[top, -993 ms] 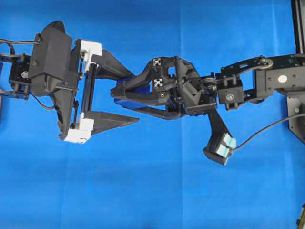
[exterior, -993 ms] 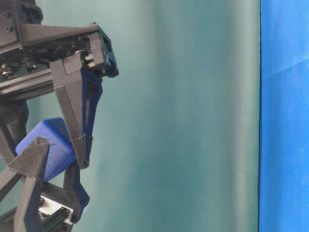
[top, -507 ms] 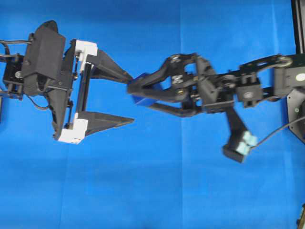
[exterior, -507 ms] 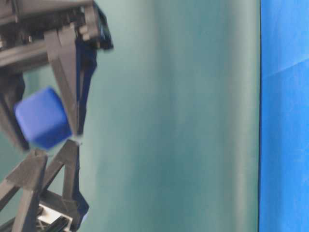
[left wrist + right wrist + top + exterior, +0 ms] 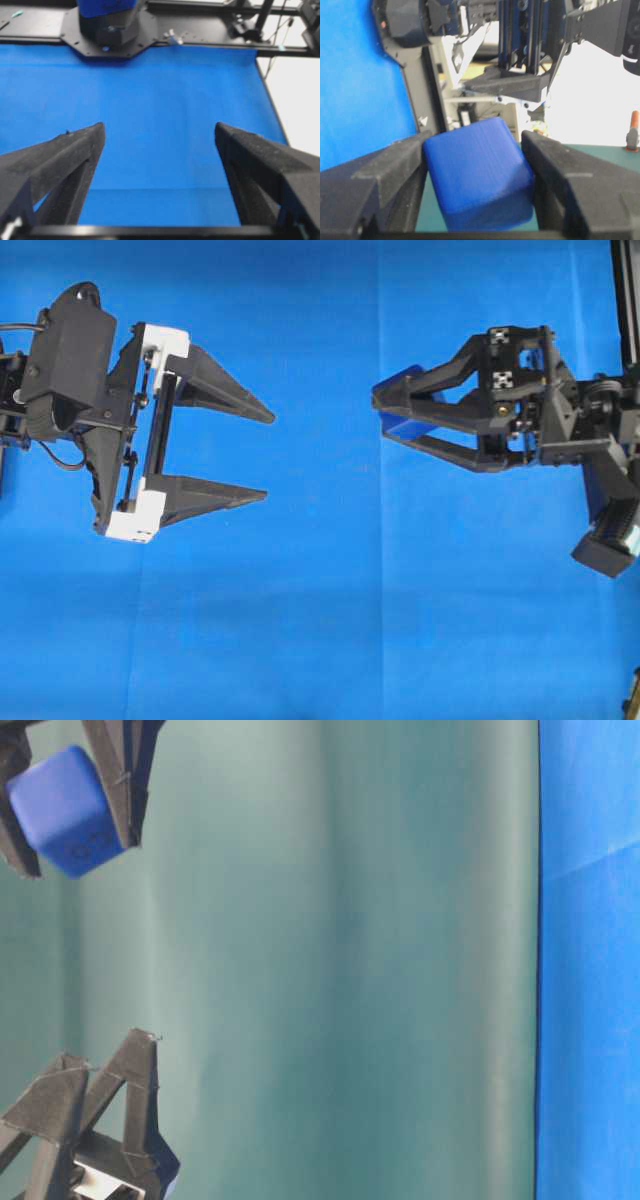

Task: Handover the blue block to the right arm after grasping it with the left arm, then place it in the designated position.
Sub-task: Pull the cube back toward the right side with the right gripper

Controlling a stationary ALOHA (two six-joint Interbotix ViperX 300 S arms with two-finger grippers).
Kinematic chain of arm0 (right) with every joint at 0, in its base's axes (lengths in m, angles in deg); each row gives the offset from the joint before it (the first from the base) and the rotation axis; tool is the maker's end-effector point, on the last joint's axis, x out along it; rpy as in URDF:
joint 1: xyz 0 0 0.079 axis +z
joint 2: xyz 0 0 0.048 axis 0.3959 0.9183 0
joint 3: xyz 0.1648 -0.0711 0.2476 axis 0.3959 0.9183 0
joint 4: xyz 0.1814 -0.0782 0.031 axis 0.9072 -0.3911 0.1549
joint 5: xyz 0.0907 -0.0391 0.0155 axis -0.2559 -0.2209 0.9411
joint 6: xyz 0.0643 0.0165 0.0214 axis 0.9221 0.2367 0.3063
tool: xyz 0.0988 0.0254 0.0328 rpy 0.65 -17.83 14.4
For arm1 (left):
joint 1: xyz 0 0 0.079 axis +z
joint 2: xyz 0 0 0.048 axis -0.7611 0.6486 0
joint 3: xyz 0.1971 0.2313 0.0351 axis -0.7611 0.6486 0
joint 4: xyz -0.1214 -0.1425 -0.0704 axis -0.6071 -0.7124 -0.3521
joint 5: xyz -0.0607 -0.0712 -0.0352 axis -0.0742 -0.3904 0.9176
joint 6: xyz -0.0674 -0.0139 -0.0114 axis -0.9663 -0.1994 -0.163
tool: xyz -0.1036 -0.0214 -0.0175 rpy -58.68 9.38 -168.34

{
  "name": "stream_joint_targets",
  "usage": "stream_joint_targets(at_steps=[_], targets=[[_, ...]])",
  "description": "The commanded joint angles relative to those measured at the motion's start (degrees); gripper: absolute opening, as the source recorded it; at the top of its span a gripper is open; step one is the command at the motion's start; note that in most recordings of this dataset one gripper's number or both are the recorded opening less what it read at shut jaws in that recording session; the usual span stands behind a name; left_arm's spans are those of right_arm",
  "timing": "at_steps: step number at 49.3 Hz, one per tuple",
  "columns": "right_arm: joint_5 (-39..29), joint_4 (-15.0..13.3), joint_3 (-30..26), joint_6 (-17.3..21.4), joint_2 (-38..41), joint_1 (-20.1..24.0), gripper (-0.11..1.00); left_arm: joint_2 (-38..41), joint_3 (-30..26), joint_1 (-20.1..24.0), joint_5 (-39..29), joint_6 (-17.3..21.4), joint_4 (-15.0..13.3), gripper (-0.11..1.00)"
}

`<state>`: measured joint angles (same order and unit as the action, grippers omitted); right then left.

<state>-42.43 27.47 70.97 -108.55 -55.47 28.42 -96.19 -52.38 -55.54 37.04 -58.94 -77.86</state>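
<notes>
At three o'clock overhead, the right gripper point(image 5: 385, 416) is clamping the blue block point(image 5: 479, 172) for placement, while the left gripper point(image 5: 268, 457) at nine o'clock is gaping empty, handover apparently done.

The blue block point(image 5: 477, 172) is looking like smooth plastic with fine lines. The black fingers point(image 5: 60, 160) are looking rough and grainy. The blue cloth point(image 5: 320, 620) is looking soft and matt.

A robotics lab: blue cloth point(image 5: 320, 620) over a workbench, black metal framing point(image 5: 210, 7), loose cables point(image 5: 272, 20).
</notes>
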Motion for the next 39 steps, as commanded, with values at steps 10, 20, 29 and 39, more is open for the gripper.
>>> stream_joint_targets(at_steps=[10,20,29,39], targets=[[-0.62,1.58,-1.14,1.58,0.18,0.53,0.52,-0.88,-0.70,-0.09,0.35,0.00,0.00,0.93],[0.70,8.53,-1.58,11.51,0.53,0.53,0.52,-0.88,-0.70,-0.09,0.35,0.00,0.00,0.93],[0.88,13.18,-1.58,24.61,0.44,0.53,0.51,-0.88,-0.70,-0.09,0.44,0.09,0.00,0.93],[0.53,15.21,-1.85,41.84,0.53,0.53,0.51,-0.88,-0.70,-0.09,0.44,0.09,0.00,0.93]])
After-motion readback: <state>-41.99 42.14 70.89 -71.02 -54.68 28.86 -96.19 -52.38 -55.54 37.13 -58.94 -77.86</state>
